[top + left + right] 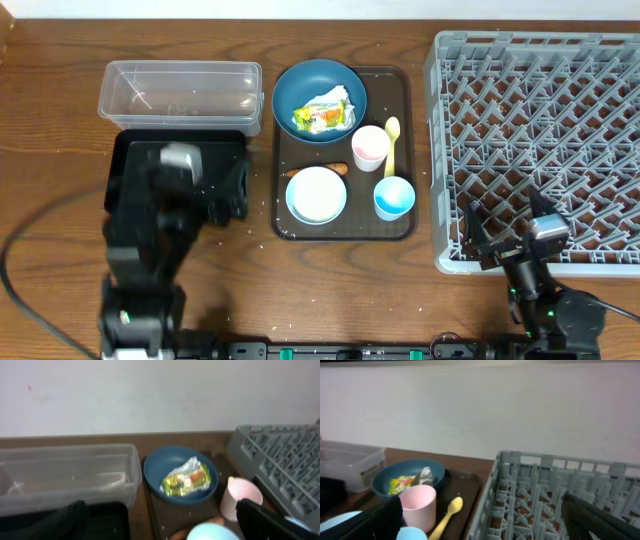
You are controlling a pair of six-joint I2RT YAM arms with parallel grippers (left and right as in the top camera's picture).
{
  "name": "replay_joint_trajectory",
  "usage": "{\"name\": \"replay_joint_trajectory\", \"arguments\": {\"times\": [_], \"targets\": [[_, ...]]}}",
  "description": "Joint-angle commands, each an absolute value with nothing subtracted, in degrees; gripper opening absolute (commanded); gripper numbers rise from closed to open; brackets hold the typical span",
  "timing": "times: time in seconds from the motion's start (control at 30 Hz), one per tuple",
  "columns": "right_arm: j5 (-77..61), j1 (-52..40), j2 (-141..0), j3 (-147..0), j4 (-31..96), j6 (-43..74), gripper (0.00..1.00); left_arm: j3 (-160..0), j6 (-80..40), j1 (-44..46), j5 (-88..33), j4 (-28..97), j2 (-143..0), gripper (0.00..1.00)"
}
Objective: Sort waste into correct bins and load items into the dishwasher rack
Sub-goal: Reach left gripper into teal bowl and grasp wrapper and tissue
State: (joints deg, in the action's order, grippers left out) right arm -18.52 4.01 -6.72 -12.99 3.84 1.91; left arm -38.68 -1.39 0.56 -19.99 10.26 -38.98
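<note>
Pale yellow spoon (pixel 390 145) on brown serving tray (pixel 360 222), long axis front-to-back, scoop end pointing away from me. Wrapper (pixel 320 117) in dark blue bowl (pixel 300 85). I see left gripper (pixel 160 507) and right gripper (pixel 481 502) spread, empty.

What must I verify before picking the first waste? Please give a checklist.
1. Left end effector open: ok.
2. Right end effector open: ok.
3. Crumpled yellow-green and white wrapper uncovered in the large dark blue bowl: ok.
4. Clear plastic rectangular tub open on top: ok.
5. Shallow black rectangular tray unobstructed: not ok, the left arm hangs over it.
6. Large grey plastic lattice rack free of dishes: ok.
</note>
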Motion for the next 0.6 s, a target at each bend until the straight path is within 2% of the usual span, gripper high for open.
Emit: {"name": "replay_joint_trajectory", "arguments": {"times": [0.0,0.23,0.57], "targets": [[-20.0,4.4,-12.3,-19.4,6.9,-0.4,0.99,-49.3,0.5,0.7,-21.9,15.5,-48.3,0.97],[-21.5,4.4,-31.4,-37.9,19.6,-3.6,0.99,-72.6,3.3,2.7,-21.8,34.0,-69.7,0.97],[-21.4,4.4,-59.7,-69.7,47.8,-4.4,0.99,-91.2,4.3,13.5,-9.4,45.8,-89.7,0.97]]}}
